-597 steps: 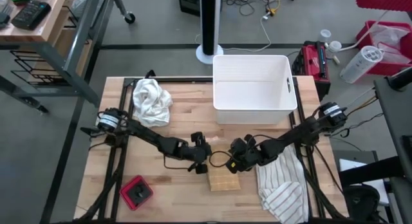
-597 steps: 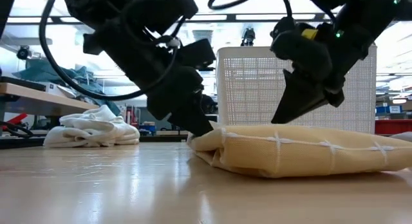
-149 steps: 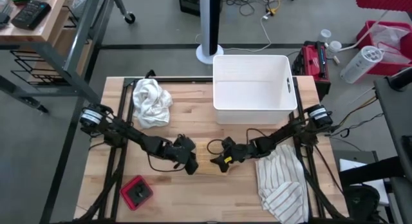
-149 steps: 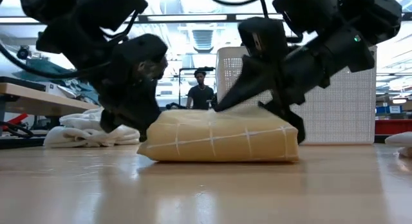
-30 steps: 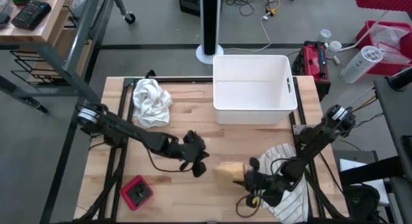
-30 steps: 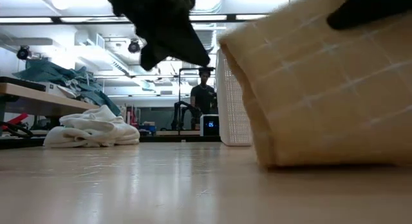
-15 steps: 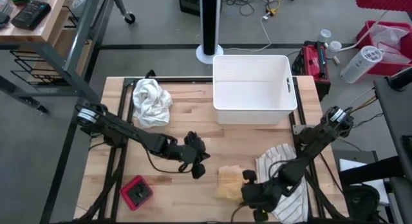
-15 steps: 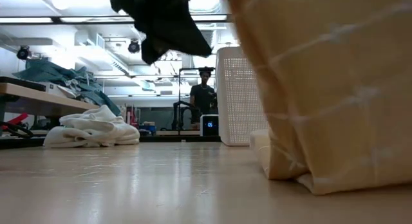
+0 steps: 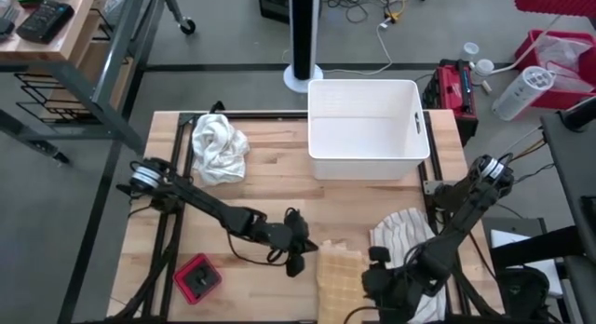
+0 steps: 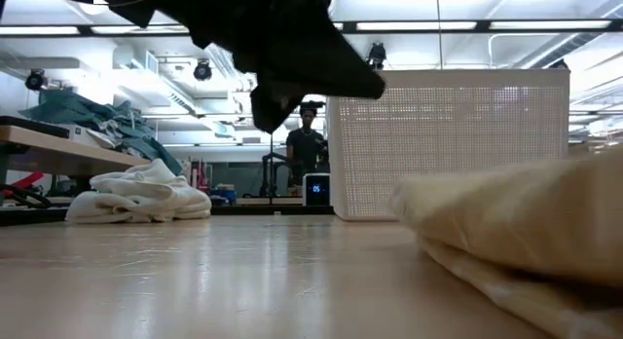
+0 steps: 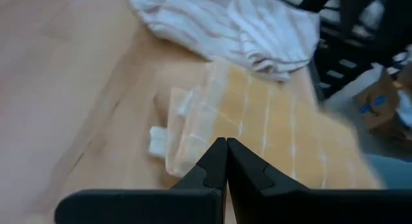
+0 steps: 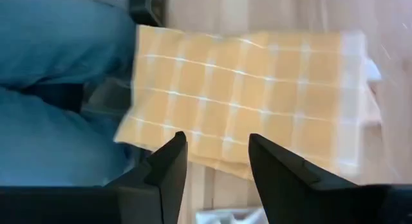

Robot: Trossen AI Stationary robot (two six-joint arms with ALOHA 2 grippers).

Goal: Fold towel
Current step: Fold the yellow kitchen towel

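The yellow checked towel (image 9: 339,279) lies flat at the table's near edge, also seen in the low view (image 10: 516,232) and in both wrist views (image 11: 270,130) (image 12: 248,89). My right gripper (image 12: 215,153) stands open above it, clear of the cloth, over its right side in the high view (image 9: 371,279). My left gripper (image 9: 301,257) is shut and hovers just left of the towel's left edge, its fingertips (image 11: 225,145) pointing toward that edge. In the low view it hangs above the tabletop (image 10: 292,47).
A white basket (image 9: 368,128) stands at the back. A crumpled white towel (image 9: 219,147) lies at the back left, a striped towel (image 9: 402,236) at the right, and a red object (image 9: 197,276) at the near left. Blue cloth (image 12: 58,89) shows past the near edge.
My right gripper has opened, let go of the yellow towel and risen. The towel, which stood tilted in its hold, has dropped and spread flat toward the table's near edge. My left gripper, still shut, has risen and moved right toward the towel.
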